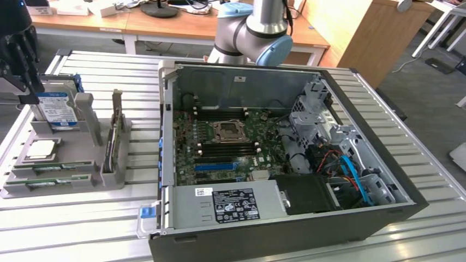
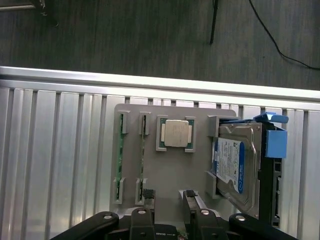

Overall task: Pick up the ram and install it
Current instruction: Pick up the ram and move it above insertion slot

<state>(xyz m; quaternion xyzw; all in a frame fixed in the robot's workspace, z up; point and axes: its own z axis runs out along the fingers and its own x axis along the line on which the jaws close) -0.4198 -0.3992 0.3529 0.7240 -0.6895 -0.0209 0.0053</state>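
Note:
Two ram sticks lie on edge in slots of the grey holder (image 2: 165, 172): one ram stick (image 2: 120, 155) nearest the holder's outer side, the other ram stick (image 2: 143, 150) beside it. The exterior view has them low on the holder (image 1: 54, 169) at its left. My gripper (image 2: 168, 202) hangs above the holder, open, its black fingers (image 2: 145, 199) apart with nothing between them and not touching the sticks. Seen from outside, the gripper (image 1: 21, 87) is a dark shape over the holder's far end.
In the holder sit a square silver processor (image 2: 176, 133) and a silver hard drive (image 2: 234, 167) with a blue bracket. A thin board (image 1: 113, 136) stands on edge at the holder's side. The open computer case (image 1: 291, 164) with its motherboard (image 1: 218, 147) stands on the slatted table (image 1: 73, 229).

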